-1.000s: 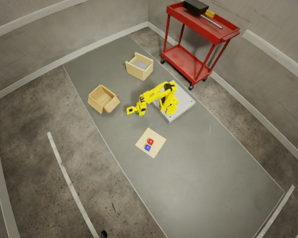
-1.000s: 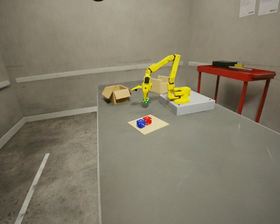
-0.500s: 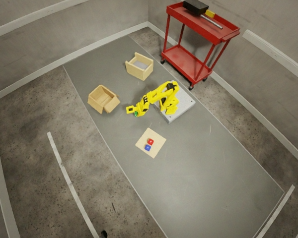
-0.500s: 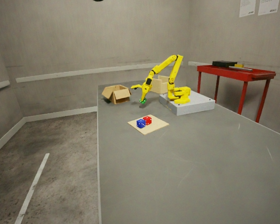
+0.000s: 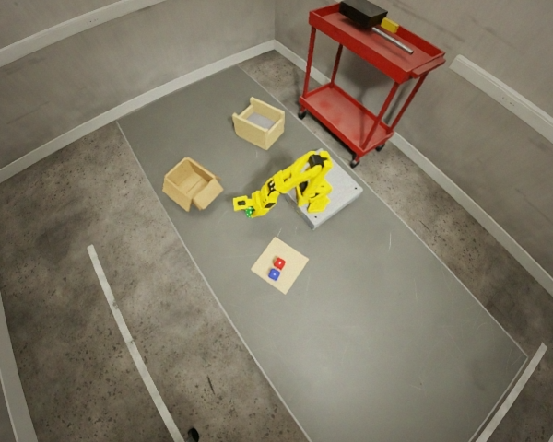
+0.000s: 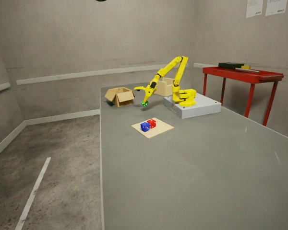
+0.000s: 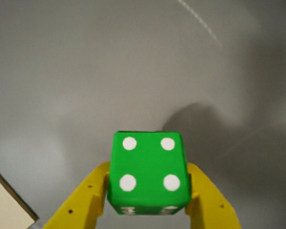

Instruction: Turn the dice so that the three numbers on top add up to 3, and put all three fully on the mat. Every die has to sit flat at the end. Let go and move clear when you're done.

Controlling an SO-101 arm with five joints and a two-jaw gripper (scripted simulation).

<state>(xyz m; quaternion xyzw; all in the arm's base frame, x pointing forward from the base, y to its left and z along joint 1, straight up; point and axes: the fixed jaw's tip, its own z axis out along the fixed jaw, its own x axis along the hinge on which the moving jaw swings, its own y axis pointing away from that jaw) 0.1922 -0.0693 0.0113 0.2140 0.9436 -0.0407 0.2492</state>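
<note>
My gripper (image 5: 249, 212) (image 6: 144, 102) (image 7: 149, 178) is shut on the green die (image 5: 249, 213) (image 6: 144, 104) (image 7: 149, 164) and holds it above the table, behind the mat. Its face with four dots points at the wrist camera. The red die (image 5: 279, 262) (image 6: 151, 123) and the blue die (image 5: 274, 274) (image 6: 145, 127) lie flat on the tan mat (image 5: 293, 261) (image 6: 163, 127), close together. Each shows one dot on top. A corner of the mat (image 7: 5, 205) shows at the lower left of the wrist view.
An open cardboard box (image 5: 191, 184) (image 6: 119, 96) stands left of the gripper. A wooden bin (image 5: 258, 124) (image 6: 163, 86) stands farther back. The arm's grey base block (image 5: 336, 200) (image 6: 201, 109) is to the right. A red cart (image 5: 362, 47) (image 6: 241, 75) stands beyond the table.
</note>
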